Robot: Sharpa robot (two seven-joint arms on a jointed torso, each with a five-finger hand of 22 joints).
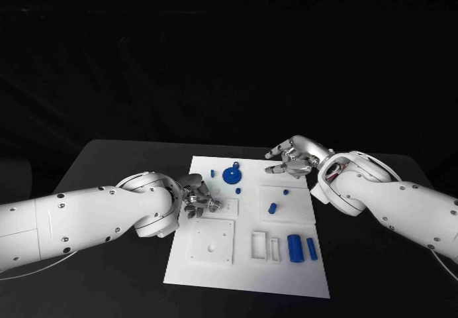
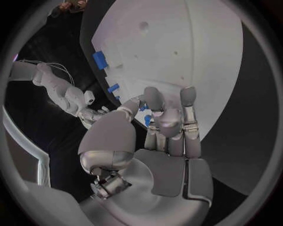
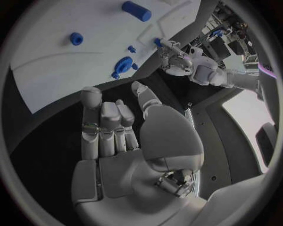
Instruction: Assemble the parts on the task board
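Head view: task board (image 1: 250,265) lies mid-table (image 1: 114,159), long axis running away from the robot. Left hand (image 1: 198,198) sits over the board's left edge, fingers curled in close; whether it pinches something can't be told from here. A small blue peg (image 1: 213,173) stands just beyond it, the blue disc part (image 1: 232,175) just to the right of that. Right hand (image 1: 293,159) hovers at the board's far right corner, fingers loosely bent, nothing in it. A small blue piece (image 1: 273,208) lies mid-board; two blue cylinders (image 1: 302,247) lie side by side near the robot's end, long axes along the board. Judgement: the left hand is nearer the peg and the disc, so the next pick looks like its job, reaching away and slightly right.

Left wrist view: left hand (image 2: 168,127) has its fingers together, tips down clear above the board (image 2: 195,52). Blue shows between thumb and fingers (image 2: 146,117); held or merely lying behind, can't tell. Other blue bits (image 2: 99,60) at the board edge.

Right wrist view: right hand (image 3: 118,136) bare, fingers side by side and a little bent, thumb apart, over dark table just off the board edge (image 3: 65,70). The disc (image 3: 123,64) lies ahead of the fingertips, a cylinder (image 3: 136,10) farther off.

No writing, labels or brands readable.
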